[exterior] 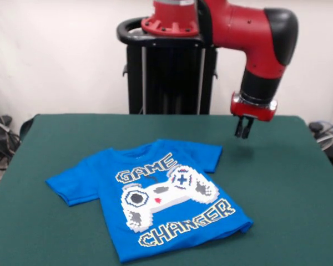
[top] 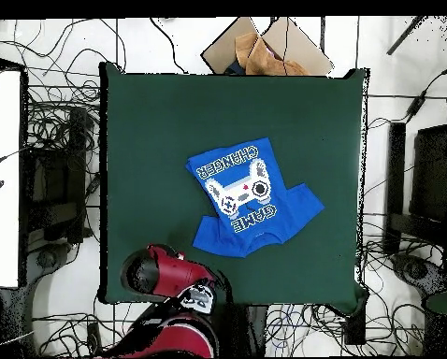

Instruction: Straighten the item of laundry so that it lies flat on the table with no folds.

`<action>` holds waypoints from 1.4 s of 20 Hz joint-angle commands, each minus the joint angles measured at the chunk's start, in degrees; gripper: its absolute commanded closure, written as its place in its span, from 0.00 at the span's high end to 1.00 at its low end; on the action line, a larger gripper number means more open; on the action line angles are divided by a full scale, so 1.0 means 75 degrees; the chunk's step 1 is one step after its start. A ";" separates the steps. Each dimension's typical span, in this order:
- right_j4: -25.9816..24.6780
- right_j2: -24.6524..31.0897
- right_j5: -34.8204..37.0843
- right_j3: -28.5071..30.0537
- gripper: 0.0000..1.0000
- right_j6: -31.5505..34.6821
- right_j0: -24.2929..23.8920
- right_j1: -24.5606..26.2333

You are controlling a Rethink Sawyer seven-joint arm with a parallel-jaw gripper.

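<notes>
Shirt (exterior: 155, 197) lies nearly flat, print up, mid table (exterior: 288, 183); gripper (exterior: 243, 131) hovers apart w/ fingers narrow, empty, prob. clear of cloth.

T-shirt (exterior: 155, 197) on table (exterior: 288, 183) | pincer (exterior: 243, 132) above, apart

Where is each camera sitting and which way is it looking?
Front view: across the table from the robot, facing its pedestal; shows the arm and claw hanging above the cloth beside the shirt.
Overhead view: above, looking straight down, robot base at bottom; shows the arm's red top.
Shared: blue shirt, green table, arm.
</notes>
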 commanded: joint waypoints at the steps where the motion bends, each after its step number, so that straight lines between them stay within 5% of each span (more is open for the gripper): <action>1: 0.0479 -0.1067 -0.0546 -0.1126 0.00 0.1405 0.0654 0.0318; 16: 0.1068 -0.1568 -0.1795 -0.1090 0.00 0.1899 0.1268 0.1163; 28: 0.0802 -0.1218 -0.2645 -0.0786 0.00 0.1821 0.0871 0.1485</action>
